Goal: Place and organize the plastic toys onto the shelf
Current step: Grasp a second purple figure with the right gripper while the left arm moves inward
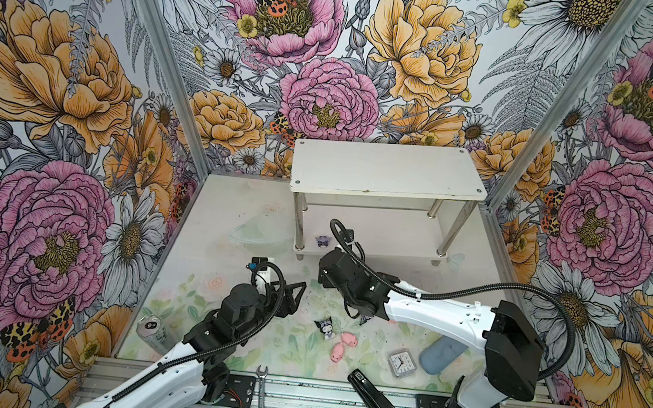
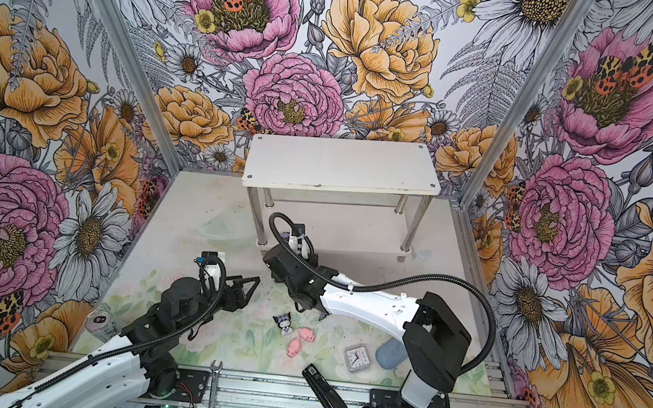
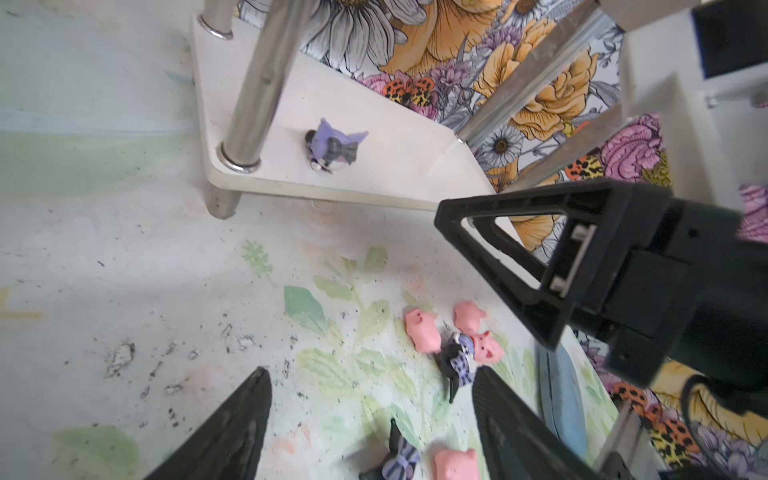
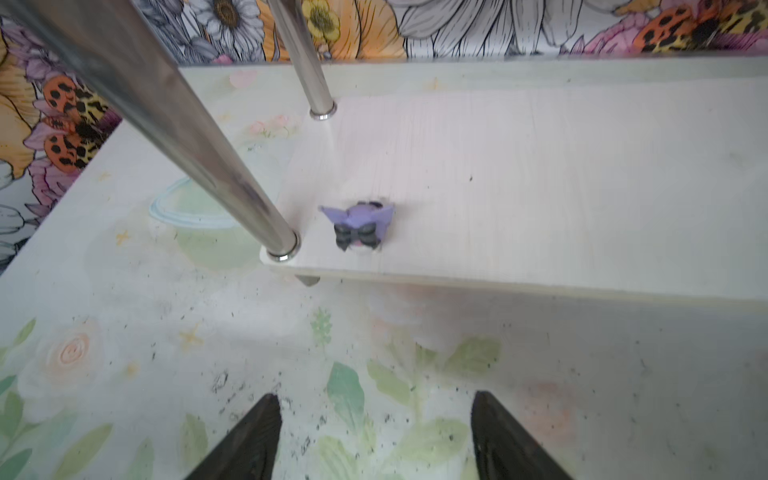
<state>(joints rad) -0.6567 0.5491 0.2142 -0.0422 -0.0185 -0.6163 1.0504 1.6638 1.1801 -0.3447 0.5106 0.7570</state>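
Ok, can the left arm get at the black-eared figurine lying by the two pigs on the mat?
Probably yes. The left claw is open and empty, the figurine lies in the open close by it, and the right arm stands off to one side, not across the way.

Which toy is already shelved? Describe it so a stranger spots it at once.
Start at the white two-tier shelf by the back wall. On its lower tier, beside the front-left chrome leg, rests one tiny purple figurine. Every other toy, like the pink pigs, lies off the shelf.
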